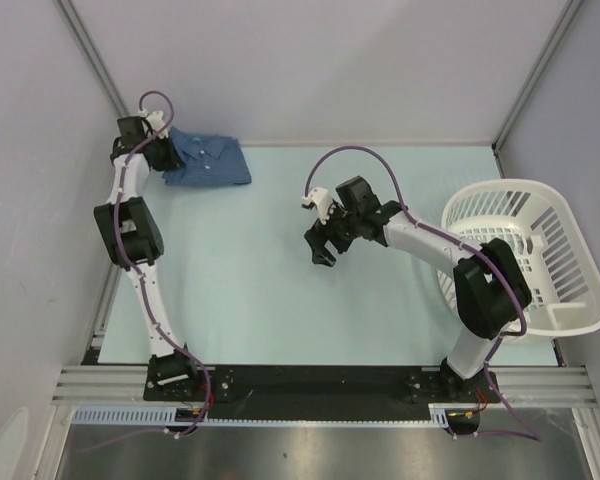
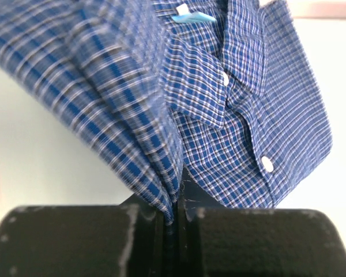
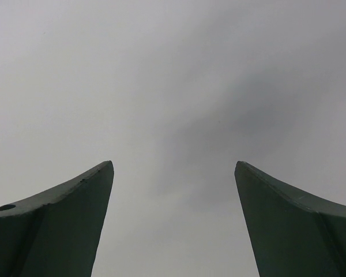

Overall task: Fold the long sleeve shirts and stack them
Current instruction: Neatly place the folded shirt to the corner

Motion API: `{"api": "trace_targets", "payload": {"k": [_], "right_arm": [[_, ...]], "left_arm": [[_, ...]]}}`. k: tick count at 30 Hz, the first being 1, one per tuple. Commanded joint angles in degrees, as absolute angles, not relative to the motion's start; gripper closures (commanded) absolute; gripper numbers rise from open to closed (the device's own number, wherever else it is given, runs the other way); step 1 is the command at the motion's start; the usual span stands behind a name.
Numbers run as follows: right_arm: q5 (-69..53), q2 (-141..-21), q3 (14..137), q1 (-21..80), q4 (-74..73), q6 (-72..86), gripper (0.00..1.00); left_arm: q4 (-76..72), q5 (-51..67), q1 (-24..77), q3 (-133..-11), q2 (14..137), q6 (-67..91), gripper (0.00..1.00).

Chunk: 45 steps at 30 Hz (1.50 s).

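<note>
Fingers [image 2: 75, 242] of the left gripper [image 2: 172, 222] are pinched tight on a fold of the long sleeve shirt [image 2: 248, 115]. Their matte black pads are cut off by the bottom of the left wrist view, and the cloth nearest them is blurred. Farther out the fine blue check weave, the collar and small white buttons show sharply. From above, the shirt lies as a folded rectangle at the far left of the pale green table [image 1: 280, 300], its left edge hidden under the gripper and its sleeves out of sight. The right gripper [image 3: 173, 170] hovers mid-table, its dark tapered fingers [image 3: 57, 231] spread wide and holding nothing, against a featureless grey blur. A white slatted basket [image 1: 540, 250] sits at the right edge.
</note>
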<state>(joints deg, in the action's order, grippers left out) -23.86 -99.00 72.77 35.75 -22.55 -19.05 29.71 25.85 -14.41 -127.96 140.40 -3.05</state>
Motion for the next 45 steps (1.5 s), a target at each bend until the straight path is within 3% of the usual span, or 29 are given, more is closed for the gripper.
{"api": "trace_targets", "payload": {"k": [1, 9, 16, 21, 22, 23, 26, 29, 31, 34, 39, 45], "right_arm": [[-24.87, -98.79, 75.32, 35.25, -23.90, -20.13, 0.08], [-24.96, -98.70, 74.62, 35.33, -24.26, -20.92, 0.08], [-25.31, -98.09, 73.92, 35.33, -24.52, -20.48, 0.07], [-25.05, -97.91, 74.18, 35.51, -25.13, -20.65, 0.07], [-25.05, -97.82, 74.44, 35.51, -25.40, -20.65, 0.07], [-25.05, -97.82, 74.44, 35.51, -25.57, -20.74, 0.07], [-24.87, -97.47, 74.36, 35.59, -25.84, -20.57, 0.06], [-24.87, -97.21, 74.18, 35.60, -25.75, -20.48, 0.06], [-24.87, -97.21, 74.18, 35.51, -25.58, -20.30, 0.05], [-24.61, -97.12, 74.00, 35.60, -25.58, -20.30, 0.05], [-24.52, -96.77, 73.22, 35.42, -25.84, -20.13, 0.05], [-24.61, -96.94, 72.69, 35.24, -25.75, -19.86, 0.05]], "left_arm": [[30.85, 25.58, -14.68, -130.43, 139.48, -12.20, 0.91], [36.64, 30.67, -17.58, -132.97, 140.10, -21.34, 0.90], [37.54, 27.52, -19.42, -135.17, 141.94, -31.02, 0.92], [33.49, 24.97, -19.51, -136.85, 143.70, -33.74, 0.86], [31.75, 24.44, -19.51, -136.85, 143.88, -34.79, 0.83], [30.42, 22.43, -19.51, -136.76, 143.88, -34.98, 0.68], [25.50, 20.48, -20.04, -136.93, 143.09, -34.37, 0.46], [21.28, 19.26, -20.83, -137.20, 140.81, -31.91, 0.34], [20.31, 18.46, -21.00, -137.29, 138.44, -29.63, 0.32], [21.09, 22.76, -20.05, -132.75, 133.26, -27.86, 0.15], [27.31, 24.95, -15.39, -126.04, 127.45, -32.23, 0.18], [32.96, 17.51, -4.51, -119.19, 125.95, -28.05, 0.25]]}}
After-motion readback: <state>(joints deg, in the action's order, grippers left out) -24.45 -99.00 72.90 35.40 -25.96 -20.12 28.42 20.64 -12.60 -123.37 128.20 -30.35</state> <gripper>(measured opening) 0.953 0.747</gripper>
